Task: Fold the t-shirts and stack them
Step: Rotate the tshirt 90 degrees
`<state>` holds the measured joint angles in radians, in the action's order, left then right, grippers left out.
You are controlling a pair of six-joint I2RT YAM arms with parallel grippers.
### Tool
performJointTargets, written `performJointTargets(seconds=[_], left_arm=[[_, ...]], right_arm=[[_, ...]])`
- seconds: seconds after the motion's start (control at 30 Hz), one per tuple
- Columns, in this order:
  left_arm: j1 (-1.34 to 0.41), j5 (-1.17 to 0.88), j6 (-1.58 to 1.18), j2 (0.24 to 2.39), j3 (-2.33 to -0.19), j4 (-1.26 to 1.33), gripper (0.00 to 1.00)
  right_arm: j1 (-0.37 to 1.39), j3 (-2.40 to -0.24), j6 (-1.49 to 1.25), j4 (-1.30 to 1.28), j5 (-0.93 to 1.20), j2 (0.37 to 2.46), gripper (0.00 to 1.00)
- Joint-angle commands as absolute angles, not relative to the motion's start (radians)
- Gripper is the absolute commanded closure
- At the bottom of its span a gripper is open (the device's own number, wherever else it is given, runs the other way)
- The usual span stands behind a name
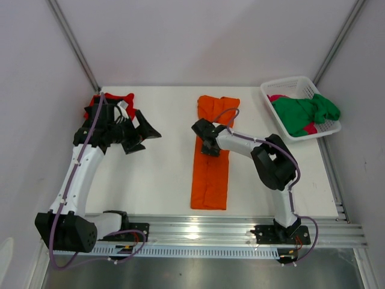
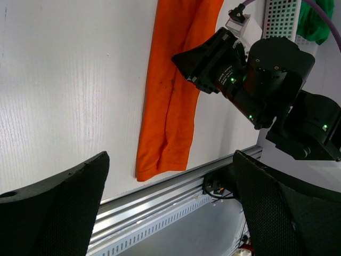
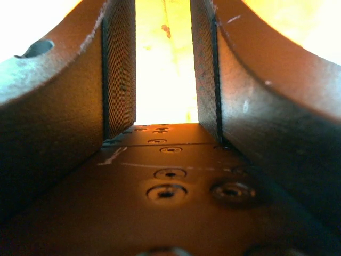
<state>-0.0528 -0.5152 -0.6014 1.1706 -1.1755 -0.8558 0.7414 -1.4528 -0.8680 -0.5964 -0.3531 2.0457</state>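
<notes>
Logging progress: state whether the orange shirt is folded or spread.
Partly folded: the orange shirt lies on the table as a long narrow strip, not yet a small rectangle.

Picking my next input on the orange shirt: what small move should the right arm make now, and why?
Probably close the right gripper on the orange t-shirt. It sits low at the left edge of the long folded strip, jaws apart, and orange cloth fills the gap in its wrist view. The left gripper is open, well off to the side.
</notes>
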Motion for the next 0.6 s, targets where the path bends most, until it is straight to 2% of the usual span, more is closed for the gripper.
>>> performJointTargets(seconds=[0.0, 0.57], left_arm=[[-0.046, -0.508, -0.594, 1.144, -1.215, -0.856, 0.01], [-0.046, -0.508, -0.611, 1.160, -1.218, -0.836, 0.01]], right_arm=[[0.770, -1.473, -0.879, -0.591, -0.262, 2.143, 0.62], [0.899, -1.667, -0.802, -0.656, -0.172, 2.253, 0.63]])
